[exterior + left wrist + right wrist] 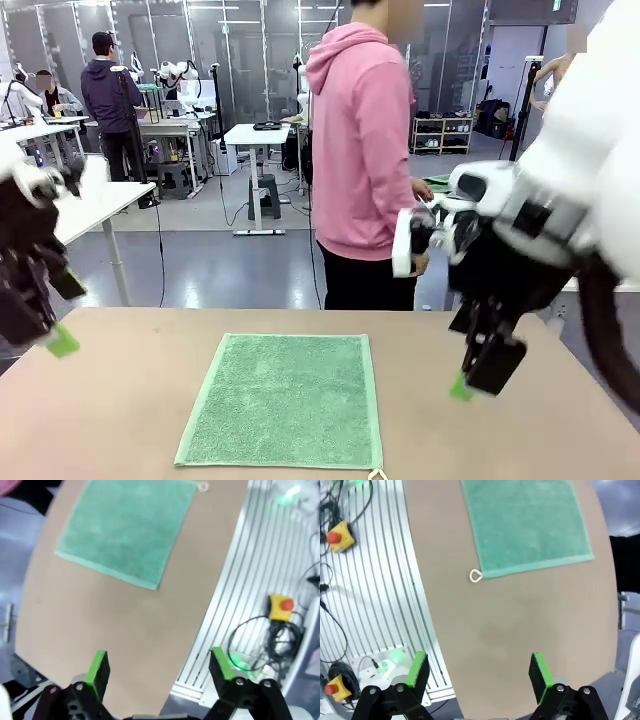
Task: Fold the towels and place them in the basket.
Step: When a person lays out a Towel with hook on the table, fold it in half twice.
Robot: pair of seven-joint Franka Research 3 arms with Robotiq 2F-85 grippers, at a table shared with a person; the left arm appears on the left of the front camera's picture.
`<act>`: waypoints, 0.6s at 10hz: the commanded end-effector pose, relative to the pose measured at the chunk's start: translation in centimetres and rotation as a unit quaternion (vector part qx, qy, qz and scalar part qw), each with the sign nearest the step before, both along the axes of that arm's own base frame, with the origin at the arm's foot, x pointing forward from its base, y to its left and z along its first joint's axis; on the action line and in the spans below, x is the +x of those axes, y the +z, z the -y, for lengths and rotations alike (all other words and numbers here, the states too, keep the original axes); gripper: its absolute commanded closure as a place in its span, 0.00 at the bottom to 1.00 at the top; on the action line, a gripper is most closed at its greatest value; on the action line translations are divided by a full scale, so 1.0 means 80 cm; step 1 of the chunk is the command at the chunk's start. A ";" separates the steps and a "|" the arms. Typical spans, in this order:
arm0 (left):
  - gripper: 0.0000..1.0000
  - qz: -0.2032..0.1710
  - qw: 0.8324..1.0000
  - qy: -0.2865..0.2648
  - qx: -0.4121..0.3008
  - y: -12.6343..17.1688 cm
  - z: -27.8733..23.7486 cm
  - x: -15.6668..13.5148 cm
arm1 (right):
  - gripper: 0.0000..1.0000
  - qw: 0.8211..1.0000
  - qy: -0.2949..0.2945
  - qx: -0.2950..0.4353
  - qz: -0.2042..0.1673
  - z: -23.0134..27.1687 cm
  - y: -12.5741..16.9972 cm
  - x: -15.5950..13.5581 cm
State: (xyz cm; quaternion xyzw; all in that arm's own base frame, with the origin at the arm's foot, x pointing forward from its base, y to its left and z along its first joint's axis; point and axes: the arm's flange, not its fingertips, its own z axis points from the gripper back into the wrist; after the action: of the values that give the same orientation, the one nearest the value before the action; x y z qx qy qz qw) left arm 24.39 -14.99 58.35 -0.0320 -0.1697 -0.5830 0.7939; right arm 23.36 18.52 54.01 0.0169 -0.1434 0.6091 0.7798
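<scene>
Lying flat and fully unfolded, the mint green towel [285,400] sits at the middle of the table [120,400], nearer the person's edge than the robot's. Its sides run square to the table edges. The white loop [476,575] is at the corner on the robot's side and the robot's right, pointing out toward the near edge. Foreshortening leaves the long axis unsettled, though it seems to run from robot to person.

Left gripper [160,664] — jaws spread wide, nothing between the green pads, above bare tabletop to the towel's left and apart from it. Right gripper [479,665] — likewise wide open and empty, above the table to the towel's right, not touching it.

A person in a pink hoodie [360,150] stands at the far side.
</scene>
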 end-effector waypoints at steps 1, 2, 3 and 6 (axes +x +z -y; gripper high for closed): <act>0.00 0.008 0.999 -0.047 0.010 -0.030 0.012 0.010 | 0.00 1.000 0.028 -0.001 0.006 -0.008 -0.031 0.008; 0.00 0.013 0.998 -0.056 0.011 -0.040 0.018 0.011 | 0.00 0.999 0.032 -0.003 0.004 -0.010 -0.042 0.006; 0.00 0.021 0.998 -0.057 0.015 -0.045 0.021 0.013 | 0.00 1.000 0.030 -0.006 0.003 -0.011 -0.049 0.007; 0.00 -0.001 0.999 -0.047 0.017 -0.046 0.020 0.009 | 0.00 1.000 0.019 -0.007 -0.005 -0.022 -0.026 0.015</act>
State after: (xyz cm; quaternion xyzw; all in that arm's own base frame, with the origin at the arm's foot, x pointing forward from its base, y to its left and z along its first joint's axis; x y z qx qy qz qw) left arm 25.15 -16.61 54.67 -0.0254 -0.1601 -0.6233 0.7650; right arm 24.68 20.28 51.89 0.0170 -0.1352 0.6243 0.7692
